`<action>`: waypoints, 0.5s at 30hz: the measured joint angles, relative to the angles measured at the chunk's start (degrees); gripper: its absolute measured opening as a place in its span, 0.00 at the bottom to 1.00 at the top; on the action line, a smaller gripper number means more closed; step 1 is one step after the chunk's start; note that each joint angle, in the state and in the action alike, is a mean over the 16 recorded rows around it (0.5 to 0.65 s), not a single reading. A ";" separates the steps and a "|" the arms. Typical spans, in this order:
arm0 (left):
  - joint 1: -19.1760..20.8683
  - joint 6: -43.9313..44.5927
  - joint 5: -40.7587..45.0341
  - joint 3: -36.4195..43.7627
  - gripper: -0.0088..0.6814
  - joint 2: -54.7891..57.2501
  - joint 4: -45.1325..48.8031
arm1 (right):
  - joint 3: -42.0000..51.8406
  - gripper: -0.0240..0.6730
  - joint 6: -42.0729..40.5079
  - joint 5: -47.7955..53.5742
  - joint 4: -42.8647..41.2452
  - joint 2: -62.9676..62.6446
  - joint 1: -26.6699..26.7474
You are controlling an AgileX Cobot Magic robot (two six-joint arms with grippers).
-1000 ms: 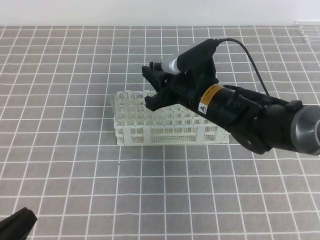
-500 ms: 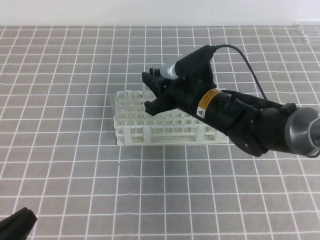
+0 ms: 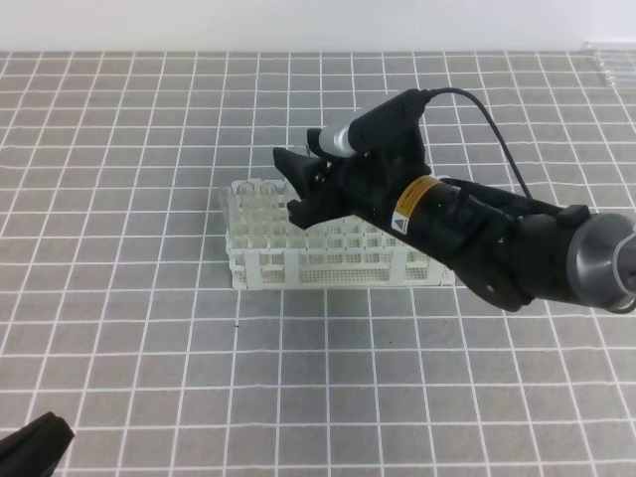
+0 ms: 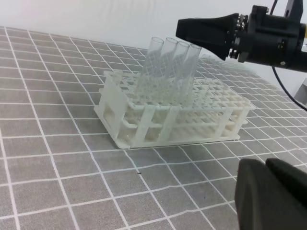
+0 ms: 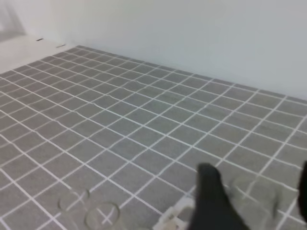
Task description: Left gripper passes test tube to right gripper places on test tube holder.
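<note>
With four tubes racked below it, the released right claw (image 3: pixel 294 182) should lift straight up clear of the test tube holder (image 3: pixel 328 268).

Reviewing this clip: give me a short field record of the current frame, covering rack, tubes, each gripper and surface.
rack: white test tube holder, standing on the mat
tubes: four clear test tubes in a row at one end of the rack, leaning
right gripper: above the rack beside the tube tops, jaws spread, the rim of a clear tube seen between them
left gripper: low at the near left edge, away from the rack, shut, nothing seen in it
surface: grey mat with white grid
</note>
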 joint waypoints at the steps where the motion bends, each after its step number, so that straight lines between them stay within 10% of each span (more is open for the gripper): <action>1: 0.01 -0.01 0.02 -0.04 0.01 0.05 -0.01 | 0.01 0.48 -0.01 0.19 0.01 -0.10 0.00; 15: 0.01 -0.01 0.02 -0.09 0.01 0.05 -0.02 | 0.72 0.59 -0.85 2.52 0.08 -2.90 0.00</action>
